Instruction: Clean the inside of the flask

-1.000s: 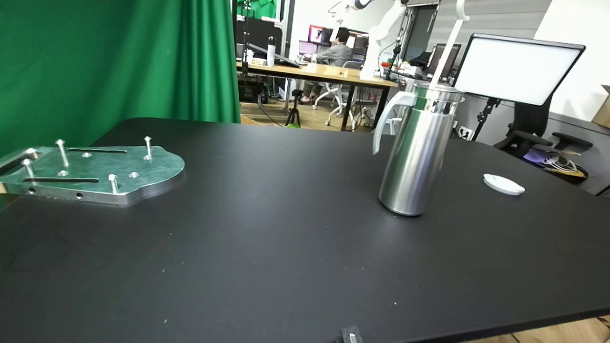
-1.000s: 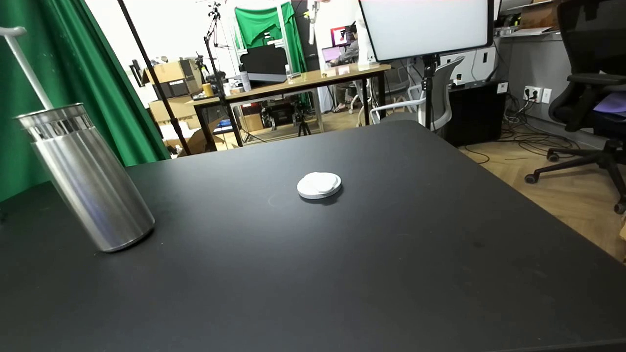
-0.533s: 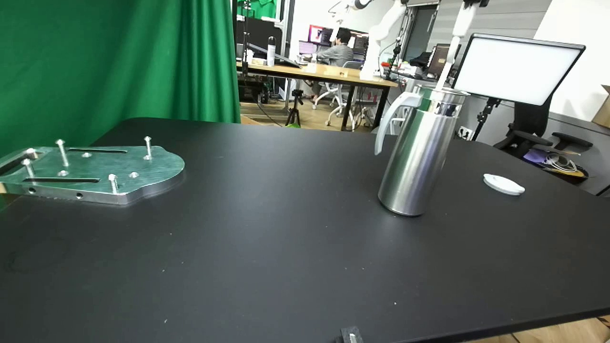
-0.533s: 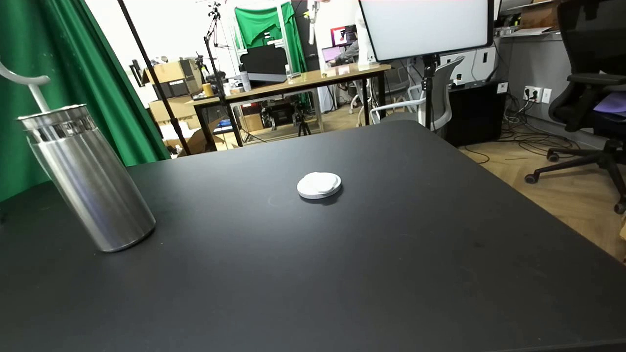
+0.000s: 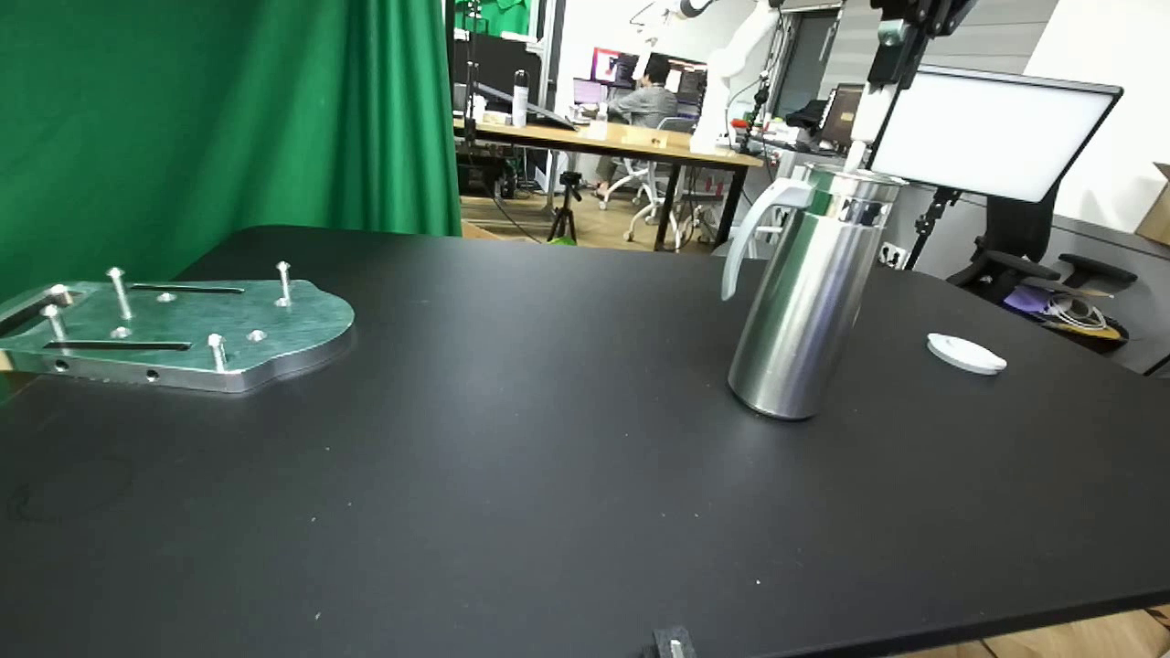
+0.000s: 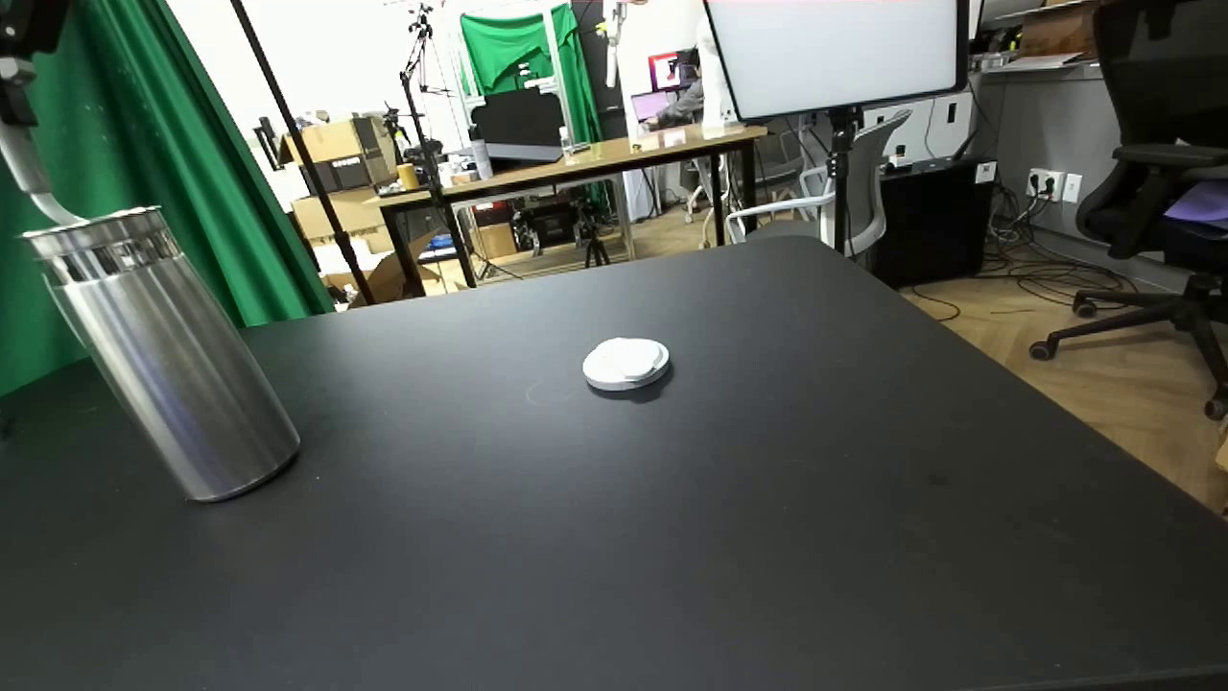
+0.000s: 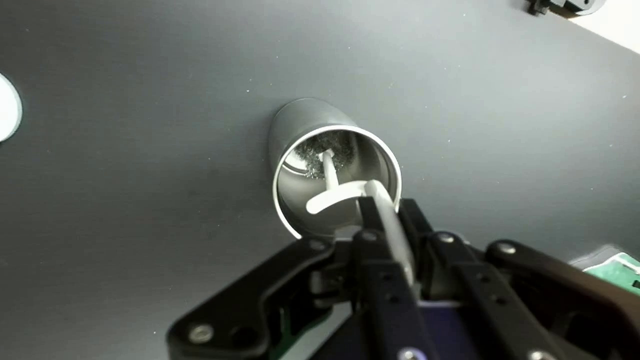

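I've got the jaws clamped on the brush handle (image 7: 350, 189) above the flask (image 5: 810, 300), bristles (image 7: 341, 146) down inside it. Flask sits on the surface (image 5: 512, 439); lid (image 6: 624, 363) lies off it, well apart.

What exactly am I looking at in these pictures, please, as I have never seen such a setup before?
This is a robot arm steered remotely by a person; only its black gripper shows, the rest being out of frame. Two pictures come from cameras standing outside the robot; the wrist view looks down past the gripper. On the black table stands a stainless-steel flask, and a white lid lies apart from it. An exterior view also shows a metal plate with bolts sticking up. The gripper is closed on the white handle of a bottle brush; its dark, bristly head is down inside the flask, presumably to clean it.
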Tool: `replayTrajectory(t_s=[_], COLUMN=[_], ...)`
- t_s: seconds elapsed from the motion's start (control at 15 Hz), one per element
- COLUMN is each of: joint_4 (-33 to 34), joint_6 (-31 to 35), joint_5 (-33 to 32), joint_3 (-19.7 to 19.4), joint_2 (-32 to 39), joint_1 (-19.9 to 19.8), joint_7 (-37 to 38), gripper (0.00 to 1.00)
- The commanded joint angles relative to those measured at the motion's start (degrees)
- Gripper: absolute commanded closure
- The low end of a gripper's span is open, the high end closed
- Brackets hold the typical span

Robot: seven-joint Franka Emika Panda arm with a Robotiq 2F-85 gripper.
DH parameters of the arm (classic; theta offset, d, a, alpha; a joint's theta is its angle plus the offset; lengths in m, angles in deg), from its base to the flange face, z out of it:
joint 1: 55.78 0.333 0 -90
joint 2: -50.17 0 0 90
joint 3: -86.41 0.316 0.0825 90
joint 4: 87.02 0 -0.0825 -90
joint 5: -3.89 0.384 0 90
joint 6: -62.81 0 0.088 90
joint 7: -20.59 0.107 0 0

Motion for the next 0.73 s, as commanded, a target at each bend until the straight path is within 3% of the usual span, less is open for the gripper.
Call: replayTrajectory(t_s=[0.0, 0.4, 0.47, 0.53, 0.67], joint_4=[0.4, 4.2, 2.5, 2.8, 2.4], joint_6=[-1.4, -10.8, -7.2, -7.9, -7.7], joint_5=[-1.4, -4.2, -2.9, -3.1, -3.1], joint_3=[-0.1, -0.7, -0.6, -0.7, -0.7], joint_2=[-0.6, -5.0, -2.7, -3.6, -3.7], joint_1=[-0.1, -0.8, -0.1, -0.2, 0.0], joint_7=[0.9, 0.9, 0.1, 0.1, 0.1], gripper=[0.6, 0.21, 0.13, 0.32, 0.18])
